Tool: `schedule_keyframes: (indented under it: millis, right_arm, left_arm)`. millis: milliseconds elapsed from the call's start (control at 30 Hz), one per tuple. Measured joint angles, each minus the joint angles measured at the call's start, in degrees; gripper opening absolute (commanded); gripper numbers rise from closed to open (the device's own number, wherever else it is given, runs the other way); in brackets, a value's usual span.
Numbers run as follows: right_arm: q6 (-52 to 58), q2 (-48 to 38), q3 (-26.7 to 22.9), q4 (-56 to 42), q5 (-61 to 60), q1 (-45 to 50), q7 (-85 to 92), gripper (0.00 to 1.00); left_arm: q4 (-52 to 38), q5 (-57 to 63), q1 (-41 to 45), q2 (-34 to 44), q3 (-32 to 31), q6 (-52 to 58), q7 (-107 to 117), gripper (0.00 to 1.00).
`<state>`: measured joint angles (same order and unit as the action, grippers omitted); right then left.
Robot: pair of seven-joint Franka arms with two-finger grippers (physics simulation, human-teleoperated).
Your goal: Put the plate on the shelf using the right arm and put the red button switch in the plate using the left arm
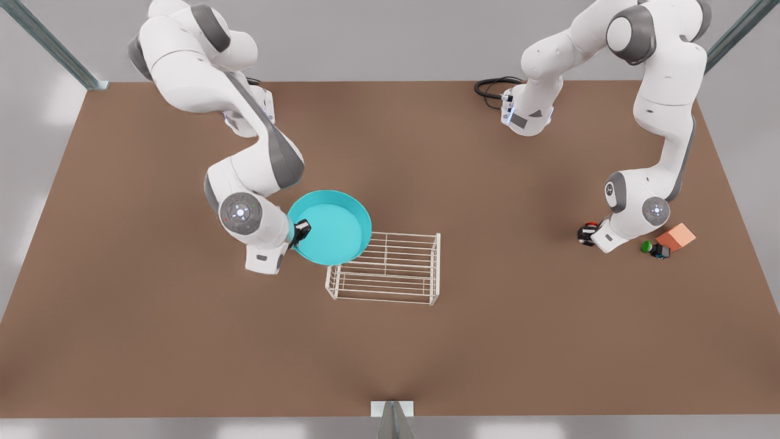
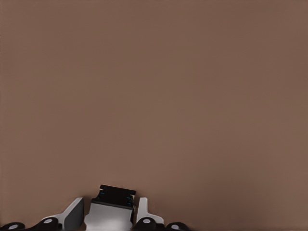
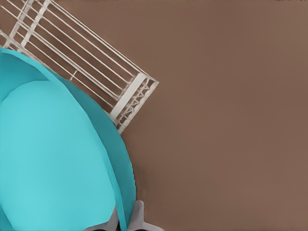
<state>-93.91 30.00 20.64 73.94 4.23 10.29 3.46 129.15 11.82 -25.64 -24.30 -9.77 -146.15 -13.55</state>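
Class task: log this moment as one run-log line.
right pincer: shut on plate, overlapping shelf corner | left pincer: at red button switch

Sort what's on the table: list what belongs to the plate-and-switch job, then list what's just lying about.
Belongs to the job:
plate, held at its rim by the right gripper
shelf
red button switch, at the left gripper

Just lying about:
green button switch
orange block
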Motion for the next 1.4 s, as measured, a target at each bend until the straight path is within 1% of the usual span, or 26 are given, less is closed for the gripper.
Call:
schedule_keyframes:
  millis: [33, 67, 133, 200, 400, 467, 567, 600, 633, 700, 767, 833, 867, 933, 1000, 1033, 1100, 1133, 1233, 1300, 1400]
  right_arm:
    - [-0.46, 0.74, 0.00, -0.04, 0.09, 1.17, -2.19, 0.19]
    - [-1.26, 1.42, -0.02, -0.06, 0.12, 2.00, -4.48, 0.19]
    - [-2.96, 2.75, -0.07, -0.25, 0.19, 4.41, -9.25, 0.19]
    - [-4.73, 3.91, -0.08, -1.05, 0.22, 5.95, -13.96, 0.19]
    - [-10.97, 7.84, -0.29, -2.92, 0.12, 8.80, -26.76, 0.18]
    - [-12.86, 8.64, -0.39, -3.05, 0.15, 9.67, -30.47, 0.18]
    - [-14.98, 9.12, -0.90, -3.13, 0.23, 9.93, -35.33, 0.18]
    - [-15.52, 9.16, -0.98, -3.10, 0.28, 9.97, -36.80, 0.61]
    - [-15.93, 9.18, -1.02, -3.05, 0.40, 9.99, -38.25, 1.00]
    - [-16.50, 9.19, -1.04, -3.01, 0.74, 9.95, -40.97, 1.00]
    - [-16.80, 9.20, -1.03, -3.00, 1.18, 9.87, -43.47, 1.00]
    - [-16.67, 7.67, -1.11, -3.04, 1.48, 8.85, -45.70, 1.00]
    - [-15.86, 5.33, -0.98, -3.09, 1.14, 7.80, -46.64, 1.00]
    - [-12.50, -2.10, -0.71, -3.28, -2.89, 4.02, -48.11, 1.00]
    - [-7.10, -6.49, -0.58, -5.44, -7.04, -1.80, -48.43, 1.00]
    - [-3.81, -7.36, -0.58, -6.26, -8.39, -6.52, -47.52, 1.00]
    - [1.84, -7.86, -0.73, -6.78, -5.53, -15.98, -43.48, 1.00]
    - [4.04, -7.62, -0.63, -6.78, -2.77, -18.17, -41.21, 1.00]
    - [8.77, -5.56, -0.76, -6.62, 2.46, -19.64, -35.28, 1.00]
    - [9.99, -4.25, -1.77, -6.67, 4.58, -20.77, -31.73, 1.00]
    - [12.40, -6.53, -2.06, -6.89, 5.13, -24.55, -27.14, 1.00]
  left_arm:
    - [0.03, 0.02, 0.01, 0.00, 0.01, -0.10, -0.03, 0.53]
    - [0.05, 0.07, 0.01, 0.00, 0.02, -0.19, -0.04, 0.49]
    - [0.06, 0.19, 0.01, 0.03, 0.02, -0.35, 0.01, 0.47]
    - [0.07, 0.29, 0.00, 0.20, 0.03, -0.45, 0.09, 0.47]
    - [0.32, 0.38, 0.06, 3.96, -0.13, 0.56, 0.30, 0.47]
    - [0.55, 0.37, 0.31, 5.37, -0.28, 0.91, 0.40, 0.45]
    - [0.39, -0.04, 0.48, 8.90, -2.26, 2.60, 0.65, 0.45]
    - [0.15, -0.76, 0.49, 10.03, -3.07, 3.20, 0.74, 0.45]
    - [-0.05, -1.75, 0.47, 10.95, -3.78, 3.73, 0.84, 0.45]
    - [-2.38, -3.80, 0.22, 12.18, -6.83, 5.51, 1.56, 0.45]
    - [-9.28, -5.01, 0.58, 12.11, -11.55, 9.87, 3.23, 0.45]
    - [-13.95, -5.73, 3.00, 11.70, -13.55, 13.89, 5.38, 0.44]
    - [-15.74, -6.12, 4.10, 11.39, -13.91, 15.45, 6.55, 0.44]
    - [-18.66, -6.74, 6.21, 10.72, -14.21, 18.06, 9.06, 0.43]
    - [-24.64, -7.12, 9.10, 8.72, -14.30, 21.55, 11.87, 0.43]
    - [-26.60, -7.25, 10.56, 8.16, -14.32, 23.07, 13.39, 0.43]
    - [-29.83, -7.47, 13.31, 7.18, -14.35, 25.47, 16.66, 0.43]
    - [-31.47, -7.69, 14.56, 6.61, -14.37, 26.42, 18.41, 0.43]
    - [-36.98, -9.38, 18.07, 4.77, -14.38, 28.45, 24.24, 0.43]
    - [-40.49, -10.10, 20.85, 2.93, -14.38, 29.33, 28.57, 0.43]
    - [-46.63, -10.62, 25.24, -0.47, -14.36, 30.00, 35.67, 0.43]
